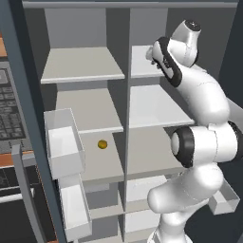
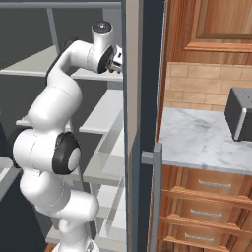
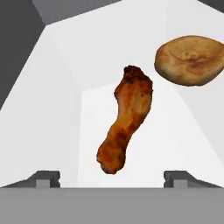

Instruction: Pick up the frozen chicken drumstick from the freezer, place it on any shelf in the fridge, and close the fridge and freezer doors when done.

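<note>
The frozen chicken drumstick [image 3: 124, 122], reddish-brown and club-shaped, lies on the pale grey shelf [image 3: 52, 131] with its thick end away from me. My gripper [image 3: 111, 177] is open just in front of it, one fingertip [image 3: 46, 177] on each side, touching nothing. From the base, the hand [image 2: 117, 60] reaches in over the uppermost shelf [image 1: 141, 66] of the fridge [image 1: 152, 109], the right half of the unit. The freezer [image 1: 85, 95] is the left half. Both the freezer door [image 1: 28, 118] and the fridge door [image 2: 142, 98] stand open.
A tan-orange oval food item [image 3: 190, 59] rests on the same shelf beside the drumstick. A small yellow ball [image 1: 102, 144] sits on a freezer shelf. Clear bins [image 1: 64, 147] jut from the freezer door. A black oven [image 1: 8, 109] is left; a marble counter [image 2: 206, 142] is right.
</note>
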Motion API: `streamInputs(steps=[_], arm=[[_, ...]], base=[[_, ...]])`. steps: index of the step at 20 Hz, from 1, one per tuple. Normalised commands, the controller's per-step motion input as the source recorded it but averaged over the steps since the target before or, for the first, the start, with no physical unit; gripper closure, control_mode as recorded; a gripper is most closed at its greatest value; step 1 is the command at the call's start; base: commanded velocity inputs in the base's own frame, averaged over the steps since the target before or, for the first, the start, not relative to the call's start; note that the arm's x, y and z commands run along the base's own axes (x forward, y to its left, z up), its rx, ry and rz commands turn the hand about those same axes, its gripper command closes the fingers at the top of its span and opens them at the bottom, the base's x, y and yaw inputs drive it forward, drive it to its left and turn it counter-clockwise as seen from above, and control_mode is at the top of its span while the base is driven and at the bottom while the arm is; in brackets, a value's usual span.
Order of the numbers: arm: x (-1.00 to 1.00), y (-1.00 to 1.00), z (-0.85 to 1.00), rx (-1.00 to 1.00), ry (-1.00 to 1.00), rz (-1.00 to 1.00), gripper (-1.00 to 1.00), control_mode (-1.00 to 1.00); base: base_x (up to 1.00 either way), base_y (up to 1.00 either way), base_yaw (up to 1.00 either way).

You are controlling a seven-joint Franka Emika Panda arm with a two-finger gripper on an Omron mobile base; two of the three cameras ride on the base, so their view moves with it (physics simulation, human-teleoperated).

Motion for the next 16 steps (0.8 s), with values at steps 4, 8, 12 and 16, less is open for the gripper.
streamInputs(steps=[4,8,12,16], arm=[[-1.00,0.51,-0.01,-0.06,-0.22,0.00,-1.00,-1.00],[-1.00,0.80,0.00,-0.05,-0.05,0.00,-1.00,-1.00],[-1.00,0.50,-0.13,-0.01,-0.04,0.00,-1.00,-1.00],[-1.00,0.11,-0.38,-0.03,-0.08,0.00,-1.00,-1.00]], base=[[0.00,0.00,0.00],[0.00,0.00,0.00],[0.00,0.00,0.00],[0.00,0.00,0.00]])
